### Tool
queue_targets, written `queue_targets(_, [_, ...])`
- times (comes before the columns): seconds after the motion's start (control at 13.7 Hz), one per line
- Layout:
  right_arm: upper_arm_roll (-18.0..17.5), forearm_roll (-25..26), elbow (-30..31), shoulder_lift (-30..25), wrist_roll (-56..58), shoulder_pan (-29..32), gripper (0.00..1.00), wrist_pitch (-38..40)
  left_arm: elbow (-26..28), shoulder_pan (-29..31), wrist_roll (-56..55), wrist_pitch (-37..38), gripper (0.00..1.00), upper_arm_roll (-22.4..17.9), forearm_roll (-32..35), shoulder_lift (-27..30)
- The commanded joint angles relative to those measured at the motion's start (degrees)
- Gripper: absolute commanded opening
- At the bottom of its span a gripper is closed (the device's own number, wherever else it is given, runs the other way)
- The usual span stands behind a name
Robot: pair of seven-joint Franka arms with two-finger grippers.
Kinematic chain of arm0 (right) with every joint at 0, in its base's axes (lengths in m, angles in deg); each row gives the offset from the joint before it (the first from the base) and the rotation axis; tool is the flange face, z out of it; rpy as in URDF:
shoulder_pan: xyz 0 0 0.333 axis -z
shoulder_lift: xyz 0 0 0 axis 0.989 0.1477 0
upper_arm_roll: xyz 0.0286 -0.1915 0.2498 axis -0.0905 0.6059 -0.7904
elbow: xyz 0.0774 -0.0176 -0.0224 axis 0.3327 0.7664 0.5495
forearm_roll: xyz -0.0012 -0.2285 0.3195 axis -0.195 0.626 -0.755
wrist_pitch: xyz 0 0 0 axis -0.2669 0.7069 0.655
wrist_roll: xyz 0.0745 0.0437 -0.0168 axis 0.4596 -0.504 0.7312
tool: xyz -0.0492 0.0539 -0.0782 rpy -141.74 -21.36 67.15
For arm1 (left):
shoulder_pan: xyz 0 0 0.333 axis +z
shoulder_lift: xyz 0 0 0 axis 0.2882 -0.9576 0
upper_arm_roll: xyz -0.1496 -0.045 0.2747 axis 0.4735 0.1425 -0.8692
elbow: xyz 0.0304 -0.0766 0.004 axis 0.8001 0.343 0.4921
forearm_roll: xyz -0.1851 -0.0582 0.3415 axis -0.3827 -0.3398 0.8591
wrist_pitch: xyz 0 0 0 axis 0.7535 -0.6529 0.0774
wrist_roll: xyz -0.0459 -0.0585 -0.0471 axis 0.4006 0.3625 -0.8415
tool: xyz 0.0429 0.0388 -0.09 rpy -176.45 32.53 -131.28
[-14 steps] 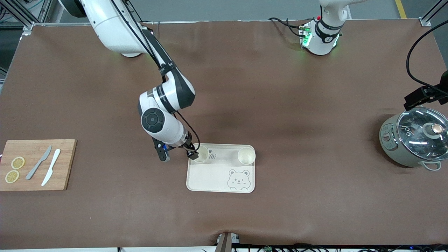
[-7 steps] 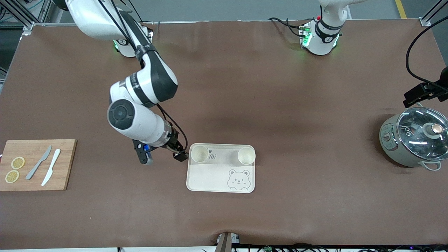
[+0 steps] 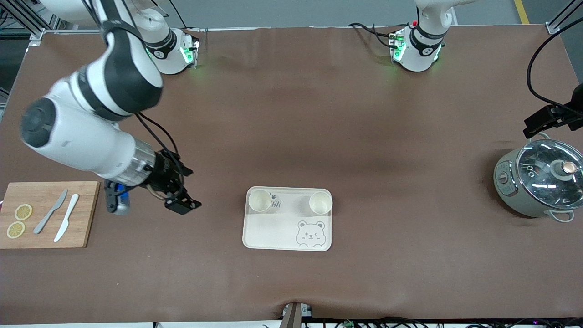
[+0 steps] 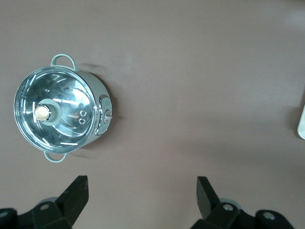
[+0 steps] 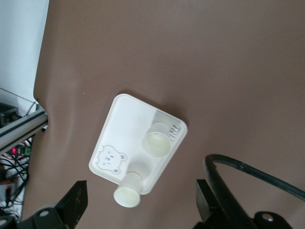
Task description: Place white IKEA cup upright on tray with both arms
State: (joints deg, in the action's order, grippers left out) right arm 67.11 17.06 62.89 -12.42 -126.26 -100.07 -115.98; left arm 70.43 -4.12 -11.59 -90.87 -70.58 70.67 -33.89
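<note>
Right gripper (image 3: 183, 206) has backed off the tray (image 3: 273, 232), fingers spread, empty.
Two cups (image 3: 260, 200) (image 3: 320, 202) stand upright on it; left gripper (image 4: 142, 188) spread above the pot (image 3: 537, 182).

Brown table (image 3: 319, 114): tray (image 3: 273, 232), cutting board (image 3: 86, 214), cooker (image 3: 524, 191).

- Cream tray (image 3: 273, 230) printed with a bear face in grey outline.
- Two white cups (image 3: 260, 200) (image 3: 320, 202) with pale cream interiors.
- Brown table covering (image 3: 319, 127).
- Light wooden cutting board (image 3: 86, 214) bearing yellow lemon slices (image 3: 23, 212), a grey knife (image 3: 50, 212) and a white knife (image 3: 66, 217).
- Sage-green pot (image 3: 514, 191) under a clear glass lid.
</note>
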Motion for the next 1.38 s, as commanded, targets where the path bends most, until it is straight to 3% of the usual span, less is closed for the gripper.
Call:
queue_targets(0.0, [-0.63,0.63,1.16,-4.52,8.3,4.13,1.0,6.95,1.2,0.64,0.63,0.85,1.0,0.26,-2.32,1.88])
queue_targets(0.29, [-0.54,2.82,4.31,-10.58,26.84,11.08,1.0,15.05,1.38,0.56,-0.33,1.12,1.0,0.26,-2.94,2.5])
queue_targets(0.58, [-0.54,9.14,11.08,-17.27,47.46,15.56,1.0,15.59,2.34,0.55,-0.33,1.65,1.0,0.26,-3.03,3.46])
queue_targets(0.87, [-0.54,11.43,13.73,-21.14,73.25,21.64,1.0,17.42,2.08,0.55,-0.25,1.65,1.0,0.26,-3.03,3.46])
queue_targets(1.31, [-0.9,15.65,18.29,-29.4,75.75,18.48,1.0,21.83,1.64,0.55,0.63,1.82,1.0,0.09,-2.85,3.2])
